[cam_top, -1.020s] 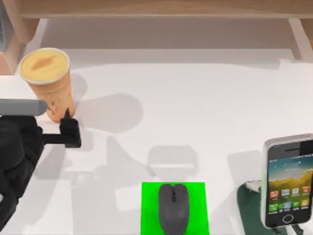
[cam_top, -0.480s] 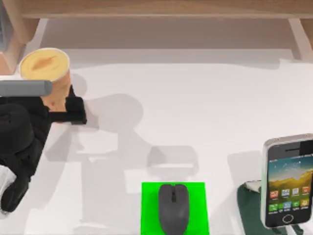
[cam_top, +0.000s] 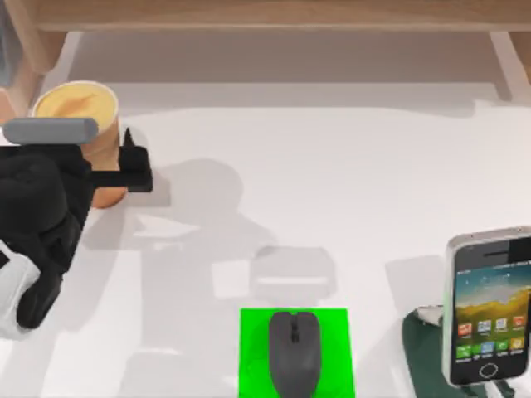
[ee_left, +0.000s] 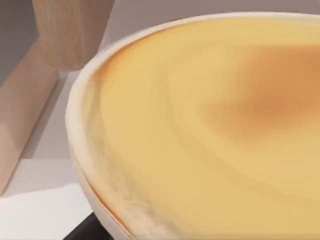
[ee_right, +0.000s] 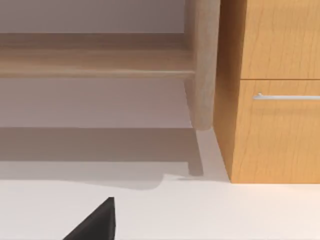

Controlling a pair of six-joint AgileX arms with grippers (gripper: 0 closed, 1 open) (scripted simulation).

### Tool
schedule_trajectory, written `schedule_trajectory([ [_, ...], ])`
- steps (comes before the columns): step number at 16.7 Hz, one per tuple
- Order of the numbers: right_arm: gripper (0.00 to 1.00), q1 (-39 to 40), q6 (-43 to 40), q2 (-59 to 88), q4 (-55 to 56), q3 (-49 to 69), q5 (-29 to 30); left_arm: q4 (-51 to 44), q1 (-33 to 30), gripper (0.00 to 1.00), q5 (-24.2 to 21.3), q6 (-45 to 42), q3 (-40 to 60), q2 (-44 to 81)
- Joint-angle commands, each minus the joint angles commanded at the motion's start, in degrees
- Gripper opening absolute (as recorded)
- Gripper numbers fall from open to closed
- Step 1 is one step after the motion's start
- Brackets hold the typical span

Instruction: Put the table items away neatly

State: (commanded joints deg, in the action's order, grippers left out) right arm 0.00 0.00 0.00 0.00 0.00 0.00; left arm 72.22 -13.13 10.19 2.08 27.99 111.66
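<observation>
Setting: office-style desk, rendered | Surface: white table (cam_top: pixel 332 166), pale wood edge | Desk gear: mouse (cam_top: pixel 294 352) on green pad (cam_top: pixel 254 356), smartphone (cam_top: pixel 491 307) on stand (cam_top: pixel 419 348) | Furniture: wooden drawer cabinet (ee_right: pixel 275 100), metal handle

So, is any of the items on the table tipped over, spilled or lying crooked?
Nothing stands out. The orange cup is upright and open, the left pincer beside it. The mouse lies straight on the green pad, and the phone leans on its stand.

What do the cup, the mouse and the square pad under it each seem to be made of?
Cup: probably matte orange plastic or paper, pale yellow coffee inside.
Mouse: likely matte dark grey plastic, no glare.
Pad: flat, evenly bright green; fabric, rubber or plastic, unclear.
</observation>
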Motion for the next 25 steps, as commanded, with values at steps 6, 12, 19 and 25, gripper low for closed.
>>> schedule_trajectory([
  [6,1.00,0.0,0.0,0.0,0.0,0.0,0.0,0.0,0.0,0.85,0.0,0.0,0.2,0.1],
  [12,1.00,0.0,0.0,0.0,0.0,0.0,0.0,0.0,0.0,0.40,0.0,0.0,0.2,0.1],
  [19,1.00,0.0,0.0,0.0,0.0,0.0,0.0,0.0,0.0,0.00,0.0,0.0,0.2,0.1],
  [25,1.00,0.0,0.0,0.0,0.0,0.0,0.0,0.0,0.0,0.00,0.0,0.0,0.2,0.1],
])
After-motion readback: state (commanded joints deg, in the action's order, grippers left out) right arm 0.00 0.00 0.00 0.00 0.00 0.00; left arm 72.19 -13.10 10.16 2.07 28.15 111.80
